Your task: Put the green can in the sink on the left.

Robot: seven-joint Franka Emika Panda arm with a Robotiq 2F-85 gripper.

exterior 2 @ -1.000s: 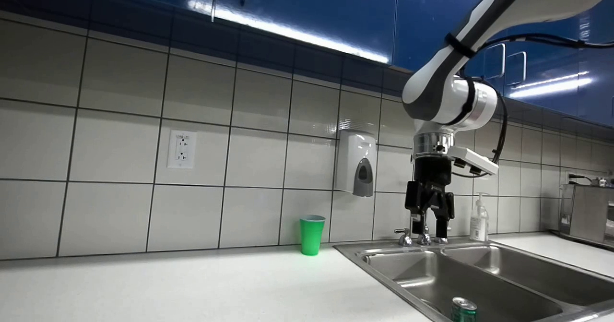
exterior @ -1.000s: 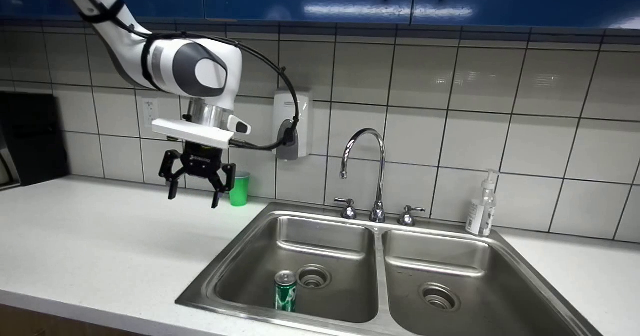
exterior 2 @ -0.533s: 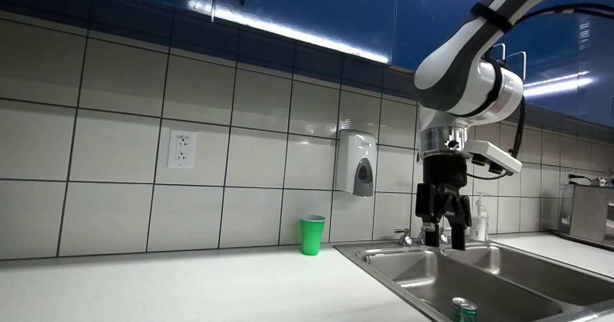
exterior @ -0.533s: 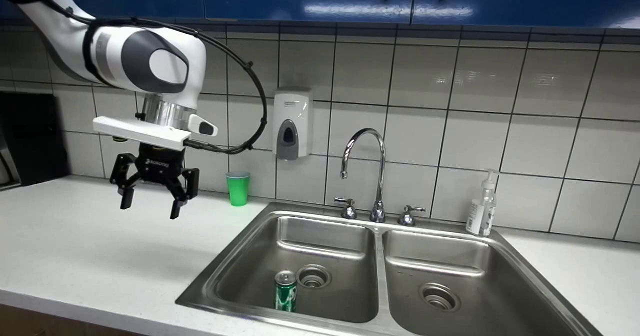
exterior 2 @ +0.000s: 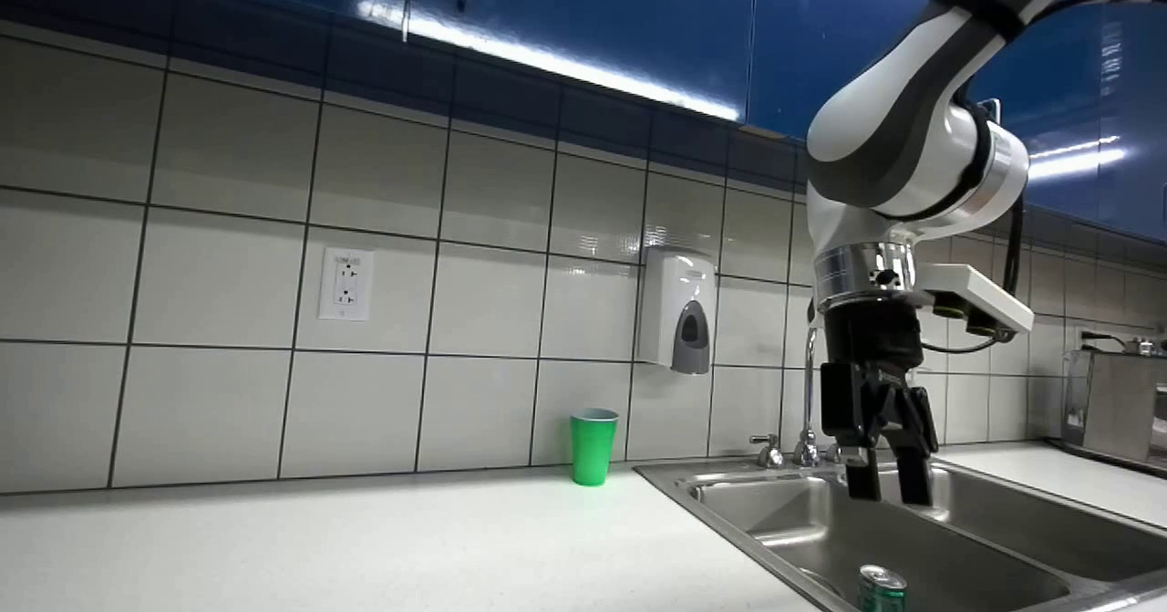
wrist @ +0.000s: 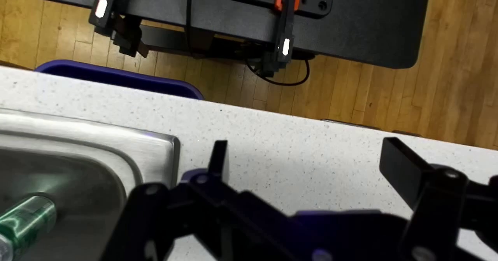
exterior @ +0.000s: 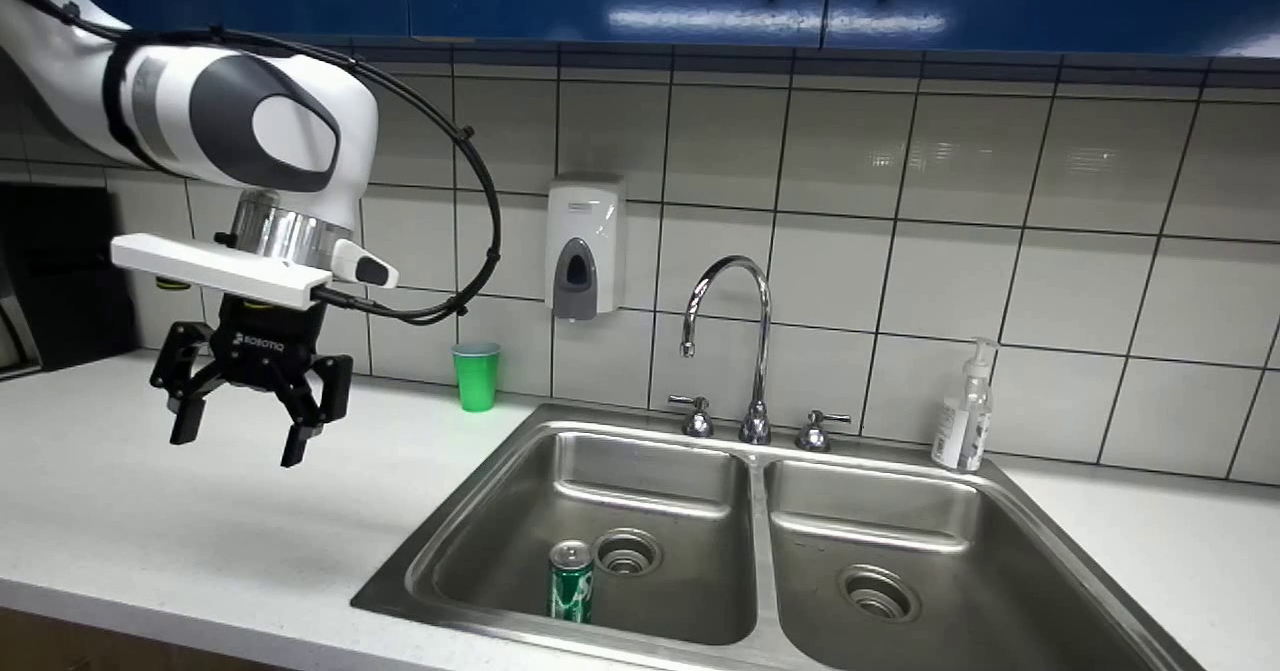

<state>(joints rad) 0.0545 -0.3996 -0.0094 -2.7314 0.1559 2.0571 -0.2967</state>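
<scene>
Green can (exterior: 571,589) stands in left sink (exterior: 692,576), near drain (exterior: 627,555), unmoved; gripper (exterior: 238,447), empty w/ jaws spread, is shifting farther from green cup (exterior: 477,378), now over counter (exterior: 130,521); so placing's prob. done, only backing off left.

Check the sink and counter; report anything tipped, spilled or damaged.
Nothing stands out. The green can stands upright in the sink, near the drain; the green cup and the pump bottle stand upright too. I see no spill or damage in the sink or on the counter.
</scene>
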